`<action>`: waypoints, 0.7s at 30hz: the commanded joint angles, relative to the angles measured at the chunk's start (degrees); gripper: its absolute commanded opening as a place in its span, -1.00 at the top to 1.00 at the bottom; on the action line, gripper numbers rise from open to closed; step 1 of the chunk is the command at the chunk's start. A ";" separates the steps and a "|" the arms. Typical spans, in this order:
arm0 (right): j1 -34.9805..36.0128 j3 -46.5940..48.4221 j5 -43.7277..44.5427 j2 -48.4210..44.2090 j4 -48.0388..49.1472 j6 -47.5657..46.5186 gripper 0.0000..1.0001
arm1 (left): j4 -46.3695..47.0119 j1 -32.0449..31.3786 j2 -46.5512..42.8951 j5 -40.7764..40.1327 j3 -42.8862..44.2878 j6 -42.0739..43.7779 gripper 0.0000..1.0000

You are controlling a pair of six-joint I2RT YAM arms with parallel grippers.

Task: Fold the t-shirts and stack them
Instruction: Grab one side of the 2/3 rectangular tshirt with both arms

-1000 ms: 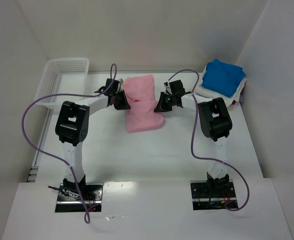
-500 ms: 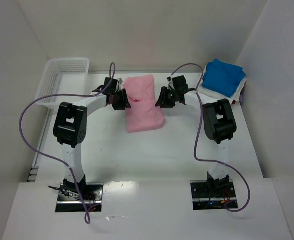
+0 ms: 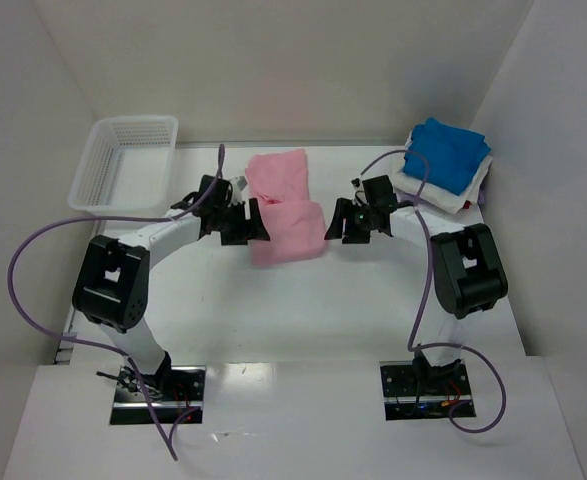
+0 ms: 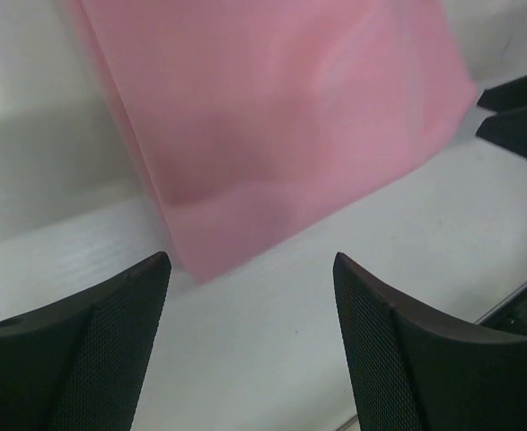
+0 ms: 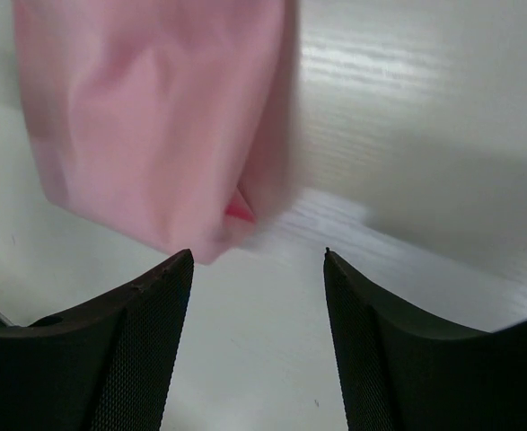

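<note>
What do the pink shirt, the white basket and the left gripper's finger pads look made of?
The pink t-shirt: soft matte cloth, likely cotton knit, given its rounded folds. The basket: white rigid plastic, judging by its open lattice walls. On the left gripper, the finger pads: black with a fine dotted texture, possibly rubber or textured plastic.

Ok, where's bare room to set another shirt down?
Best: the bare table between the pink shirt and the arm bases. Crowded: the middle, where the left gripper and right gripper flank it; far right holds the blue shirt on the white shirt; far left, the basket.
</note>
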 commanded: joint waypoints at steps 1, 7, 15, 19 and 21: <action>-0.06 -1.11 -2.25 0.49 2.37 -0.49 -0.31 | 1.21 -1.00 0.01 2.47 -2.40 -1.55 -0.62; -0.06 0.24 -5.24 3.78 4.26 -0.49 -0.31 | 2.96 -1.87 2.02 1.85 -3.79 -2.78 -0.59; 1.77 3.46 -6.30 7.86 4.26 -0.49 -0.16 | 4.02 -1.87 6.17 0.71 -3.80 -3.40 -0.25; 2.66 4.96 -6.48 9.01 4.26 -1.02 -0.15 | 4.02 -1.87 7.13 1.33 -3.80 -3.40 -0.22; 2.66 4.96 -7.07 9.37 4.26 -1.02 -0.08 | 4.02 -1.87 7.28 1.85 -3.80 -3.40 -0.21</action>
